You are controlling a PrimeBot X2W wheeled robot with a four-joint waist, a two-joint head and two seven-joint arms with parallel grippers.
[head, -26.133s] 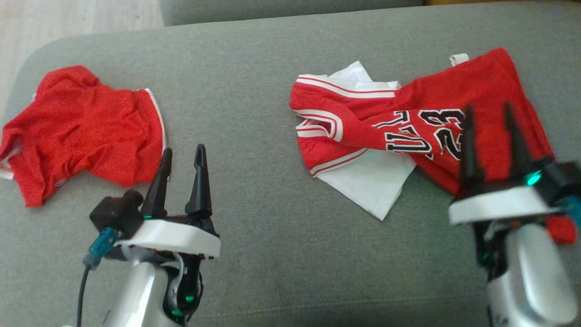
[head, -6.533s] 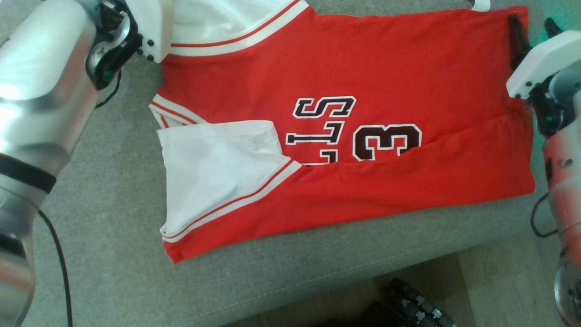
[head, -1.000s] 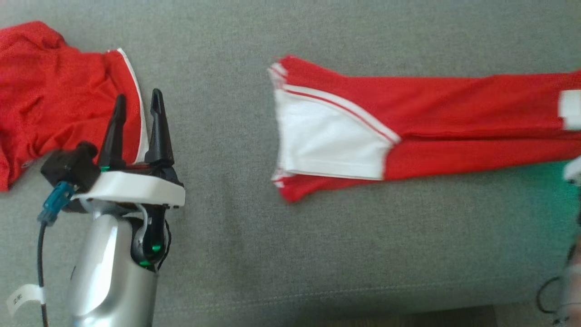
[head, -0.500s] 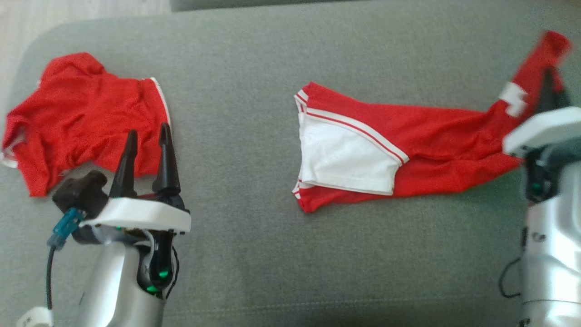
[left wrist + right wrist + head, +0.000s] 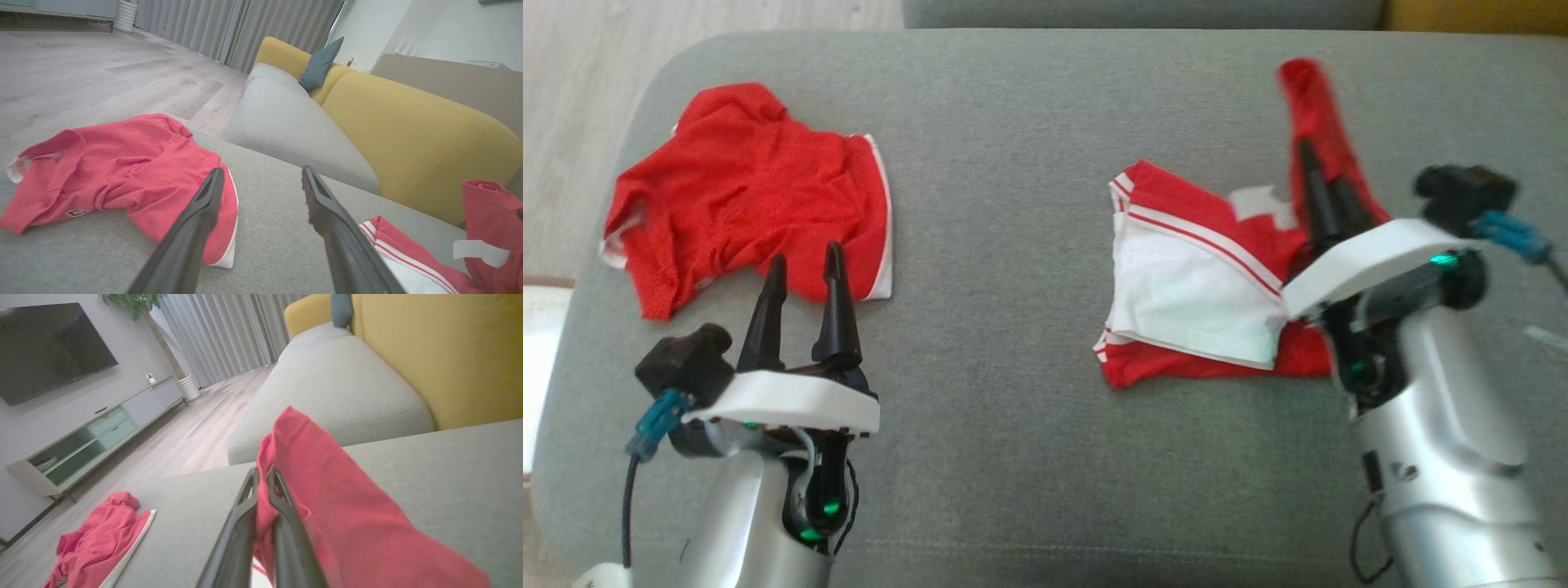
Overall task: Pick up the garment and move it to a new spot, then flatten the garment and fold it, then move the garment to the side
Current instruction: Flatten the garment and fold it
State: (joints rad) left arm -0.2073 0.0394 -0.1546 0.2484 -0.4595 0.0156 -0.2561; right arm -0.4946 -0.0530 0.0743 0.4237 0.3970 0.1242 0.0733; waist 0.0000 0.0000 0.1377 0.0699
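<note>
One grey cushion point(image 5: 1013, 204) carries both red garments: a spare shirt point(image 5: 752, 188) left, the jersey point(image 5: 1176, 237) right, already folded narrow. My right gripper point(image 5: 264, 473) pinches its raised end, my left gripper point(image 5: 805, 253) gapes empty. The last fold and moving aside seem left.

Readable text: none in these views.
Small patch point(image 5: 77, 212): it sits near the lower edge of the crumpled red garment point(image 5: 122, 171), in the left wrist view. It has a dark outline with a pale mark inside, but it is too small to read.
White tag point(image 5: 482, 252): it is sewn on the jersey point(image 5: 1176, 212). It looks plain and blurred, and no letter can be made out on it.
Jersey front: only red cloth, white cloth and striped trim are turned to the cameras.
</note>
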